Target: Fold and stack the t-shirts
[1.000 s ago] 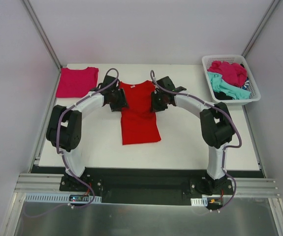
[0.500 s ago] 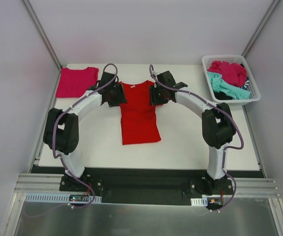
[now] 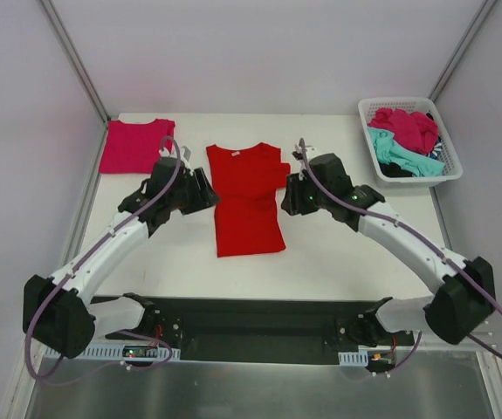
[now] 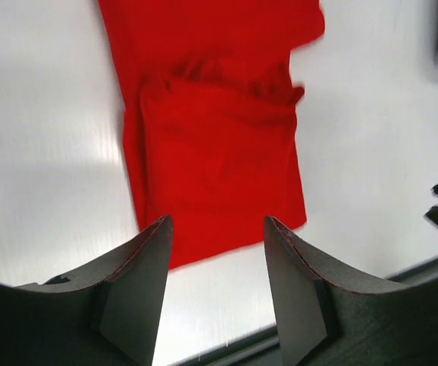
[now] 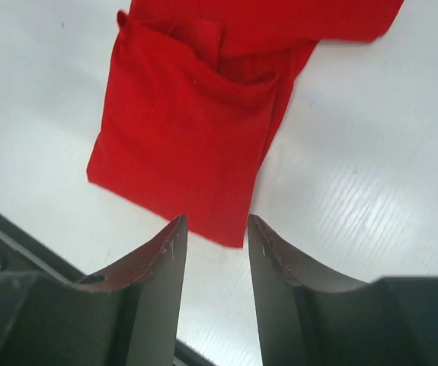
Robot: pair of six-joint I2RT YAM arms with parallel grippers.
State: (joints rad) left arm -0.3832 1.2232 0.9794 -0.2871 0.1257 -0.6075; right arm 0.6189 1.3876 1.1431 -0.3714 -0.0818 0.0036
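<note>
Overhead and wrist views of a white table [image 3: 338, 253] with two arms. A bright red shirt [image 3: 247, 196] is laid flat at the centre of the table, collar toward the far edge and hem toward the near edge, with cloth folded inward over its body so that it forms a long narrow shape. The left gripper [image 4: 215, 225] is held just beside the shirt's left edge and the right gripper [image 5: 216, 221] just beside its right edge; in both wrist views the fingers are seen spread apart above the table with nothing between them. A folded pink shirt [image 3: 135, 145] is placed at the far left corner, well apart from the red one. At the far right a white basket [image 3: 366, 108] is filled with crumpled shirts: a magenta one [image 3: 408, 127], a teal one [image 3: 399, 157] and a dark one [image 3: 395, 171].
</note>
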